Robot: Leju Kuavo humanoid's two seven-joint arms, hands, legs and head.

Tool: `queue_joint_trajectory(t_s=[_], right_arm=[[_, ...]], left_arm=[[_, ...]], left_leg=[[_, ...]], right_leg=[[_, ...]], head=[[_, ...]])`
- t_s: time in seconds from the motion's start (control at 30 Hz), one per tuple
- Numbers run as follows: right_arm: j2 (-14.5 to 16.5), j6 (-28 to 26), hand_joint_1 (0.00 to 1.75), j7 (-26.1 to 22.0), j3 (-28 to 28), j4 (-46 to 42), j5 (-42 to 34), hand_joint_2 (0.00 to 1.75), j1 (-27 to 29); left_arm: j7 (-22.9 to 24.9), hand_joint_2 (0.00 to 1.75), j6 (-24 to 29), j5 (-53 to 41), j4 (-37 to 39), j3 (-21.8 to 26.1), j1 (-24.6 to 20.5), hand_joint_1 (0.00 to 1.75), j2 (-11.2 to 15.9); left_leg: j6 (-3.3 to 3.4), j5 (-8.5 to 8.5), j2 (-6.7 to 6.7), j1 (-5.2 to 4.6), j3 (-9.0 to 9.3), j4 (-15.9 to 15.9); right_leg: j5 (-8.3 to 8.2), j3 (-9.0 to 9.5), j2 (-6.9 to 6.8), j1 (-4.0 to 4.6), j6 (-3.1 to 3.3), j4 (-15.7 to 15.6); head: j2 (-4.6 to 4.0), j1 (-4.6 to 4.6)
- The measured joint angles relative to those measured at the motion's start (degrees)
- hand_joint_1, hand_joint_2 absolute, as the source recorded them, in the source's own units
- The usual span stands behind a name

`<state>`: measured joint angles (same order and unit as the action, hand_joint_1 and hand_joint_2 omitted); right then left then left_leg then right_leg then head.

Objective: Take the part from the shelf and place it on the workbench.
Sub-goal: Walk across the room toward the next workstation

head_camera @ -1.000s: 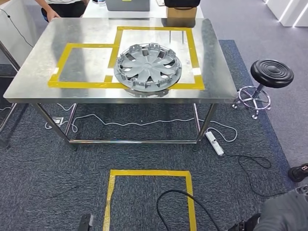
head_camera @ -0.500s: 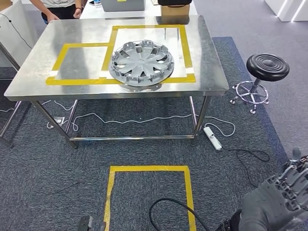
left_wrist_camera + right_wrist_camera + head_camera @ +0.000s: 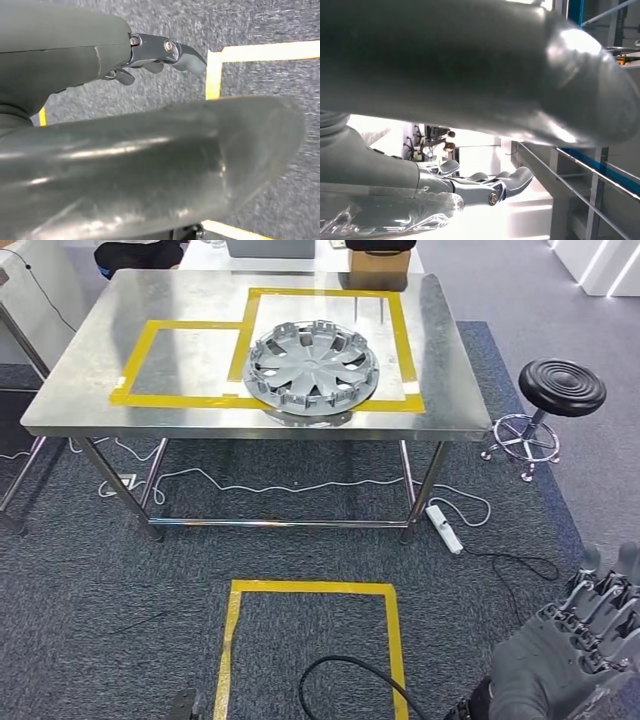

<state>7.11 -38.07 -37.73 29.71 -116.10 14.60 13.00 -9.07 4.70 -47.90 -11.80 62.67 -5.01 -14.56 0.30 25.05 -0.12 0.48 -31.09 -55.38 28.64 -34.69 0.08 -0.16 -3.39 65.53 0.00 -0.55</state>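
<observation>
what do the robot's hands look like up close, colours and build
The right hand has a grey ribbed back cover with darker, jointed fingers. Its wrist camera shows a thick, glossy grey thumb and slim fingers with metal links and a visible screw. The left hand matches: smooth grey shell, near-black links with screws, dark grey fingertips.

Standing on grey carpet (image 3: 90, 580) well right of the table: a black round stool (image 3: 561, 387) on a chrome base. Lying under the table's right end: a white power strip (image 3: 444, 529), white cable (image 3: 287, 487) trailing leftward. Sitting at the far edge: a cardboard box (image 3: 378, 264). Marking the carpet nearer: a yellow tape square (image 3: 309, 589), black cable (image 3: 343, 668) curling inside.
</observation>
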Motion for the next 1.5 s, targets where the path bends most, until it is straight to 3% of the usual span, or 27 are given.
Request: queue_joint_trajectory(t_s=[0.07,0.2,0.27,0.37,0.4,0.43,0.5,0.57,0.63,0.7,0.77,0.83,0.87,0.9,0.93,1.0,1.07,1.13,1.2,1.27,1.33,1.4,1.43,1.47,1.5], right_arm=[[-0.02,-0.03,0.0,0.37,0.04,0.02,0.63,0.0,-0.07],[-0.03,-0.19,0.0,1.51,0.08,0.22,3.02,0.0,-0.22],[-0.02,-0.22,0.0,1.62,0.09,0.38,3.94,0.0,-0.42],[-0.01,-0.22,0.0,1.65,0.13,0.66,4.49,0.0,-0.59],[-0.01,-0.22,0.0,1.67,0.13,0.75,4.52,0.44,-0.61],[-0.01,-0.22,0.0,1.71,0.13,0.86,4.55,0.87,-0.63],[-0.01,-0.22,0.0,1.85,0.18,1.06,4.55,1.75,-0.72],[-0.01,-0.22,0.0,2.22,0.24,1.21,4.47,1.75,-0.77],[-0.01,-0.23,0.0,2.75,0.24,1.39,4.2,1.75,-0.84],[0.0,-0.25,0.0,3.33,0.15,1.7,3.76,1.75,-0.92],[0.01,-0.25,0.0,3.92,-0.05,2.14,3.29,1.75,-0.9],[0.02,-0.26,0.0,4.27,-0.31,2.68,2.96,1.75,-0.82],[0.02,-0.26,0.0,4.39,-0.42,2.96,2.84,1.75,-0.78],[0.02,-0.27,0.0,4.58,-0.5,3.26,2.66,1.75,-0.76],[0.02,-0.27,0.0,4.89,-0.58,3.6,2.42,1.75,-0.74],[0.04,-0.28,0.0,5.81,-0.77,4.44,1.68,1.75,-0.72],[0.08,-0.28,0.0,6.47,-1.03,5.34,0.93,1.75,-0.68],[0.13,-0.27,0.0,6.68,-1.31,6.22,0.35,1.75,-0.56],[0.26,-0.27,0.0,6.82,-1.61,7.03,-0.04,1.75,-0.44],[0.45,-0.27,0.0,6.86,-1.97,7.67,-0.22,1.75,-0.32],[0.58,-0.27,0.0,6.99,-2.4,8.25,-0.21,1.75,-0.01],[0.74,-0.27,0.0,7.45,-2.98,9.05,-0.09,1.75,0.29],[0.9,-0.27,0.0,7.78,-3.43,9.72,-0.08,1.75,0.35],[1.13,-0.27,0.0,8.11,-3.94,10.5,-0.15,1.75,0.36],[1.38,-0.27,0.0,8.39,-4.48,11.34,-0.3,1.75,0.36]], left_arm=[[3.16,0.0,2.49,-2.94,0.0,-1.14,-0.01,0.0,0.01],[8.88,0.0,5.27,-8.23,0.0,-4.43,0.11,0.0,0.13],[9.6,0.0,5.25,-9.06,0.0,-5.69,0.09,0.0,0.12],[10.31,0.0,5.05,-10.01,0.0,-6.98,0.19,0.0,0.13],[10.56,0.0,5.04,-10.32,0.0,-7.36,0.28,0.0,0.16],[10.77,0.0,5.05,-10.56,0.0,-7.72,0.35,0.0,0.2],[11.03,0.0,5.09,-10.74,0.0,-8.31,0.37,0.0,0.26],[11.1,0.0,5.16,-10.74,0.0,-8.7,0.15,0.0,0.19],[11.1,0.0,5.24,-10.73,0.0,-8.9,-0.02,0.0,0.08],[11.1,0.0,5.32,-10.69,0.0,-8.95,0.15,0.0,0.05],[11.1,0.0,5.42,-10.63,0.0,-8.95,0.31,0.0,0.05],[11.1,0.0,5.49,-10.6,0.0,-8.95,0.24,0.0,0.04],[11.09,0.0,5.51,-10.59,0.0,-8.95,0.21,0.0,0.03],[11.09,0.0,5.53,-10.59,0.0,-8.95,0.23,0.0,0.03],[11.1,0.0,5.58,-10.58,0.0,-8.95,0.28,0.0,0.04],[11.09,0.0,5.71,-10.56,0.0,-8.94,0.34,0.0,0.04],[11.08,0.0,5.81,-10.54,-0.01,-8.94,0.26,0.0,-0.03],[11.08,0.0,5.86,-10.52,-0.01,-8.94,0.22,0.0,-0.08],[11.08,0.0,5.9,-10.51,0.0,-8.94,0.32,0.0,-0.07],[11.08,0.0,5.92,-10.52,0.0,-8.94,0.35,0.0,-0.06],[11.06,0.0,5.92,-10.55,0.0,-8.94,0.22,0.0,-0.06],[10.93,0.0,5.91,-10.56,0.0,-8.94,0.18,0.0,-0.06],[10.84,0.0,5.91,-10.56,0.0,-8.94,0.24,0.0,-0.06],[10.75,0.0,5.91,-10.56,0.0,-8.93,0.3,0.0,-0.05],[10.65,0.0,5.92,-10.56,0.0,-8.92,0.34,0.0,-0.03]], left_leg=[[-0.45,0.0,-0.08,-0.22,-0.11,-0.19],[-1.72,-0.2,-0.2,-0.28,-0.76,-0.42],[-2.27,1.98,-0.27,-0.21,-2.19,-3.37],[-2.74,7.42,-0.25,-0.14,-7.44,-14.46],[-2.79,7.87,-0.24,-0.13,-8.5,-16.72],[-2.79,7.24,-0.2,-0.13,-8.56,-16.95],[-2.7,3.56,0.88,-0.13,-5.55,-11.36],[-2.49,0.81,3.37,-0.21,-1.85,-4.05],[-1.85,0.46,4.18,-0.37,-0.86,-1.25],[-0.97,0.38,2.87,-0.37,-1.22,-1.24],[-0.25,0.13,1.59,-0.21,-1.32,-1.19],[0.22,-0.05,0.27,-0.15,-1.49,-1.19],[0.34,-0.1,-0.41,-0.18,-1.58,-1.2],[0.42,-0.15,-1.14,-0.22,-1.63,-1.2],[0.43,-0.2,-1.88,-0.25,-1.64,-1.21],[0.31,-0.31,-3.53,-0.25,-1.59,-1.22],[-0.05,-0.48,-5.03,-0.27,-1.74,-1.3],[-0.71,-0.8,-6.14,-0.1,-2.22,-1.31],[-1.46,-1.13,-7.07,0.16,-2.63,-1.15],[-2.07,0.05,-5.35,-0.07,-3.54,-2.64],[-2.55,3.52,-2.17,-0.32,-6.38,-8.48],[-2.89,6.39,-0.9,-0.27,-9.73,-15.5],[-2.98,6.44,-0.66,-0.25,-10.32,-16.9],[-3.0,5.43,-0.46,-0.24,-9.79,-16.11],[-2.97,3.72,-0.07,-0.23,-8.2,-13.34]], right_leg=[[-2.4,3.26,0.11,-0.02,0.3,-6.9],[-2.84,3.41,0.18,0.1,1.6,-8.35],[-3.09,3.27,-0.37,-0.1,2.33,-8.53],[-3.26,2.85,-1.47,-0.11,2.81,-8.55],[-3.28,2.75,-1.88,-0.09,2.84,-8.55],[-3.3,2.73,-2.32,-0.08,2.84,-8.54],[-3.27,2.87,-3.23,-0.08,2.68,-8.53],[-3.07,2.87,-4.13,0.3,2.14,-8.2],[-2.91,2.73,-5.19,0.69,1.55,-7.92],[-2.65,2.77,-6.05,0.56,1.03,-7.82],[-0.67,1.9,-4.21,0.24,0.39,-5.36],[3.17,-1.16,-1.38,0.06,-0.02,1.68],[4.72,-2.94,-0.76,0.05,-0.06,5.53],[5.45,-4.23,-0.43,0.06,-0.03,8.25],[5.0,-4.51,-0.28,0.07,0.08,8.73],[1.35,-1.86,0.6,0.04,0.49,3.11],[-1.5,1.81,3.28,-0.21,0.87,-4.6],[-1.91,3.14,4.82,-0.25,1.06,-7.53],[-2.2,3.2,3.79,-0.21,1.47,-7.81],[-2.54,3.37,2.32,-0.4,2.17,-8.29],[-2.66,3.41,0.63,-0.41,2.62,-8.56],[-2.64,3.28,-1.18,-0.33,2.73,-8.56],[-2.63,3.24,-2.03,-0.32,2.74,-8.55],[-2.61,3.24,-2.81,-0.32,2.71,-8.55],[-2.57,3.29,-3.52,-0.32,2.64,-8.55]], head=[[0.0,-0.01],[0.0,-0.25],[0.0,-0.5],[0.0,-0.83],[0.0,-0.84],[0.0,-0.86],[0.0,-0.89],[0.0,-1.04],[0.0,-1.01],[0.0,-0.85],[0.0,-0.69],[0.0,-0.43],[0.0,-0.36],[0.0,-0.33],[0.0,-0.32],[0.0,-0.32],[0.0,-0.33],[0.0,-0.38],[0.0,-0.38],[0.0,-0.75],[0.0,-1.29],[0.0,-1.46],[0.0,-1.48],[0.0,-1.49],[0.0,-1.49]])
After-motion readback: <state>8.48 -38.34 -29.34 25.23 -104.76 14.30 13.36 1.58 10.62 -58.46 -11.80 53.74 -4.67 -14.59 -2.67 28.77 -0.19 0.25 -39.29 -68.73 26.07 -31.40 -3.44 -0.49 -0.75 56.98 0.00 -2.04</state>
